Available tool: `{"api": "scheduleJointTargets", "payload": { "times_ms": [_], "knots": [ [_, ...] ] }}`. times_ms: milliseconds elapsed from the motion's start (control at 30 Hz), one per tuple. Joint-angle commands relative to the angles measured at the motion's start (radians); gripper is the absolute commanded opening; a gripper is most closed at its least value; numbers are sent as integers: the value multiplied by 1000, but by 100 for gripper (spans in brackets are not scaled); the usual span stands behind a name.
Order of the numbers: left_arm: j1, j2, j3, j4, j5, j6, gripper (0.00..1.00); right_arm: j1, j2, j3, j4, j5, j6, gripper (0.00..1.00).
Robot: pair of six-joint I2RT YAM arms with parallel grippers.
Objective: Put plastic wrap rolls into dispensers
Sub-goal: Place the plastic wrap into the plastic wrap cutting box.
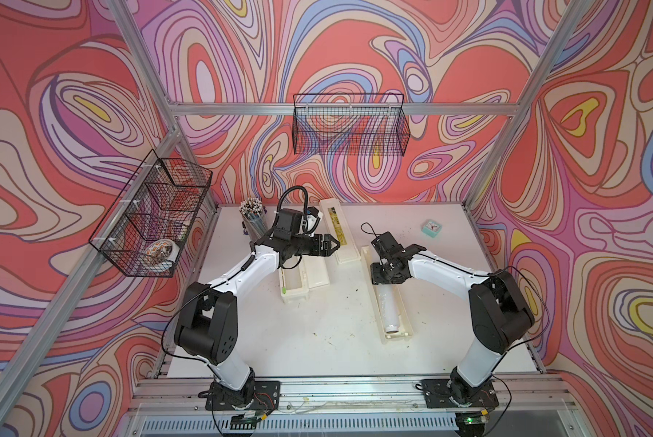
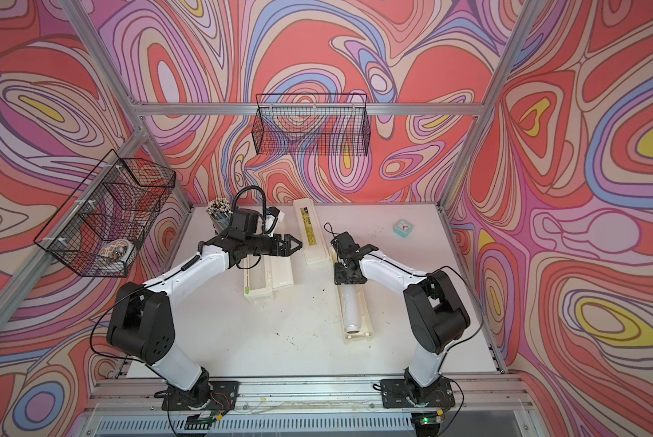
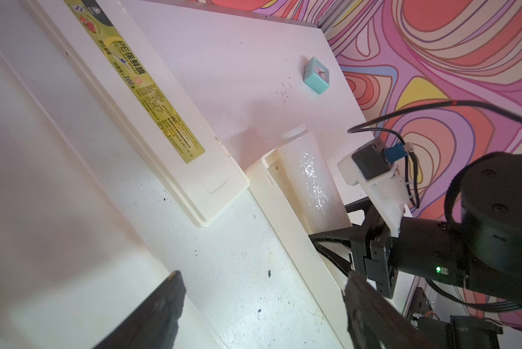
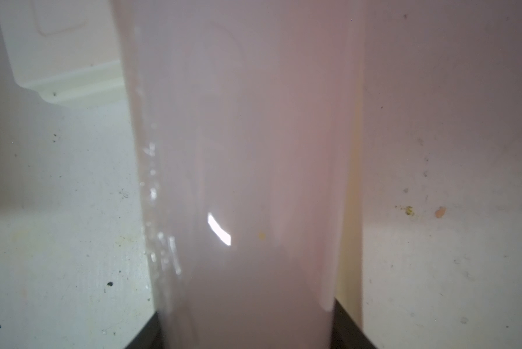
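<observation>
Right gripper point(image 1: 388, 278) is clasping the roll point(image 1: 389, 310) in the dispenser point(image 1: 393, 338). Best holding it level, both ends seating together. Left gripper point(image 1: 334, 244) is hovering wide, empty, well apart.

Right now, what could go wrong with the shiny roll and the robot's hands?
The right gripper seems to clamp the roll lying in its tray; lifting without letting go could drag the roll out. The left gripper hangs open near the box with the yellow label; dropping lower might knock it. Both grippers are well apart, so they are unlikely to bump.
</observation>
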Motion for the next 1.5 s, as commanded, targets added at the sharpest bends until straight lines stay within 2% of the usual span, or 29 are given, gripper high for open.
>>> {"api": "scheduleJointTargets", "payload": {
  "times_ms": [0,333,833,1067,1200,1467],
  "knots": [
    [1,-30,0,-23,-11,22,84,6,-6,-15,13,26,-19,6],
    [0,-19,23,-43,-13,34,84,8,-54,46,-91,28,-6,7],
    [1,-14,25,-52,-16,42,84,26,-54,11,-100,22,2,5],
    [1,-16,25,-54,-25,46,84,43,-156,10,-85,62,-5,3],
    [1,-9,25,-47,-18,39,83,43,-122,49,-149,32,-44,3],
    [1,-17,-3,-33,-18,36,83,43,-91,26,-155,-16,-52,2]
  ]
}}
